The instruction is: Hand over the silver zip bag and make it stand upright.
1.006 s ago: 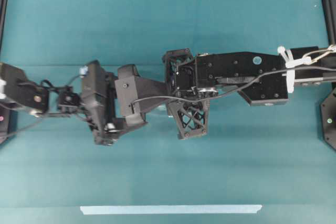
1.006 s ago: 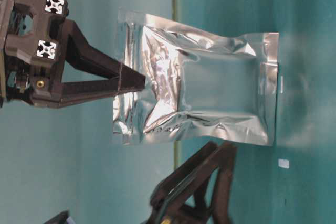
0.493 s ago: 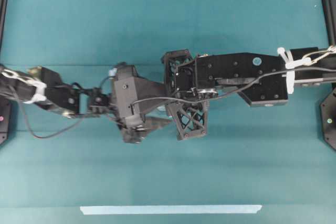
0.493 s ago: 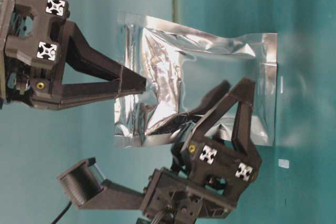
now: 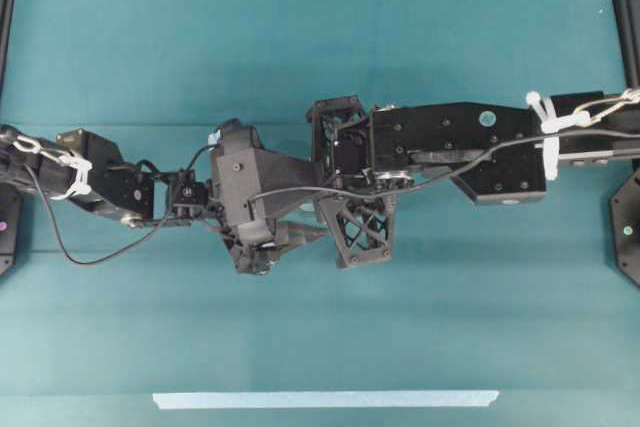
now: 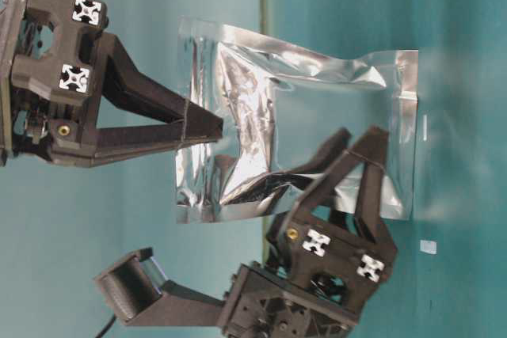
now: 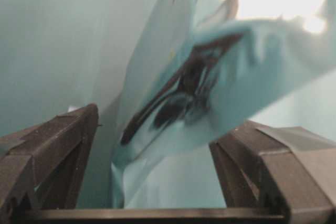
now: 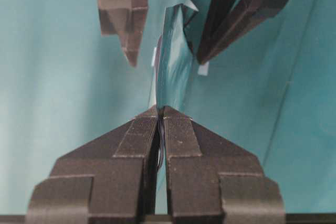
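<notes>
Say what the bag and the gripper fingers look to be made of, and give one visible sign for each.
Bag: probably metallised foil or plastic film, glossy; it is crinkled and mirrors the teal around it.
Right gripper fingers: likely matte black printed plastic; fine ridges run across the tips.
Left gripper fingers: the same matte black look, with flat angular faces.

Crinkled silver zip bag (image 6: 301,144) — airborne, edge-pinched
</notes>
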